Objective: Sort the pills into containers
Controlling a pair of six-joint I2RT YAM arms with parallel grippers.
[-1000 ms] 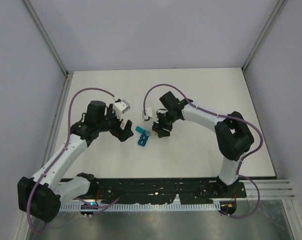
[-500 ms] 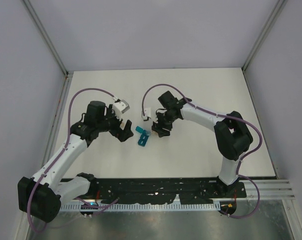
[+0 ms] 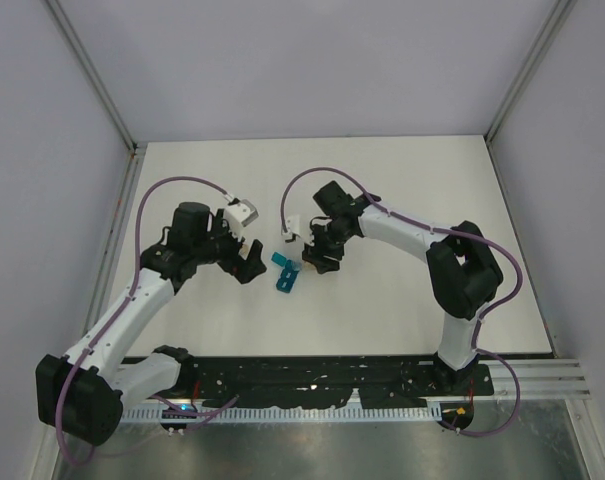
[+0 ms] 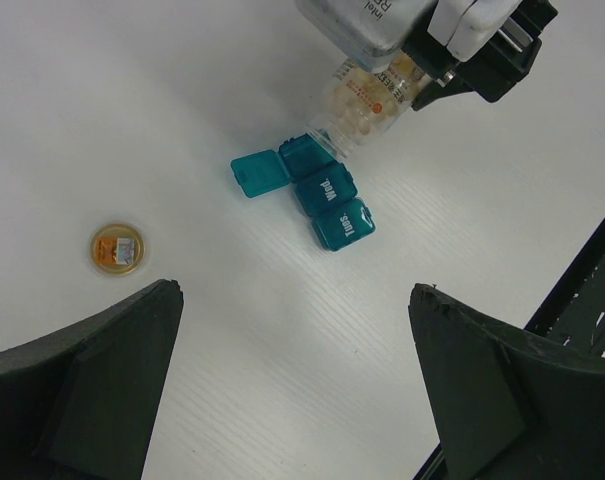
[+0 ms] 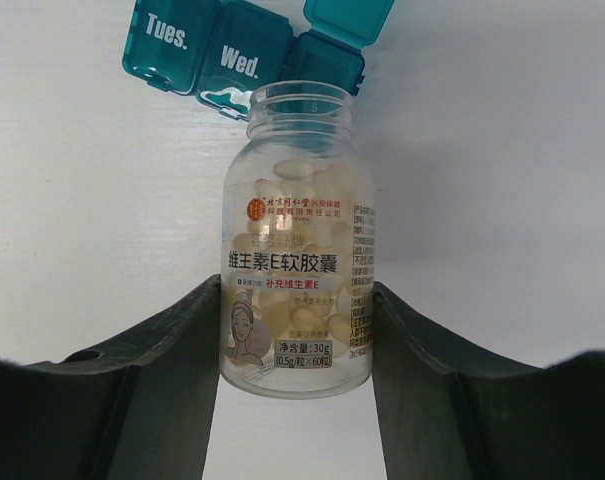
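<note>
- Top external: the containers [image 3: 284, 274], one teal strip of three joined boxes, lie mid-table [image 3: 402, 170], well away from every edge. The strip's long axis runs roughly from far to near, with the flipped lid at the far end.
- The left gripper [image 3: 248, 262] hangs just left of the strip with its jaws spread wide and nothing in them. The right gripper [image 3: 310, 257] sits just right of the strip's far end. White table lies bare on all other sides.
- Left wrist: the strip runs diagonally, with the open box at the upper left and "Wed." and "Tues." shut below it. The lid lies flat to the left.
- A clear bottle [image 4: 367, 103] tilts down from the upper right, its mouth at the open box. Whether they touch cannot be told.
- A round tan cap [image 4: 117, 248] lies apart at the left, and a dark rail cuts across the lower right corner.
- Right wrist: the right gripper's fingers [image 5: 182, 350] are clamped on the bottle's sides. The bottle's long axis points straight away, mouth first, at the seam between "Wed." and the open end box.
- Pale pills [image 5: 300, 182] sit inside the bottle. The strip crosses the top left to right, with bare table on both flanks.
</note>
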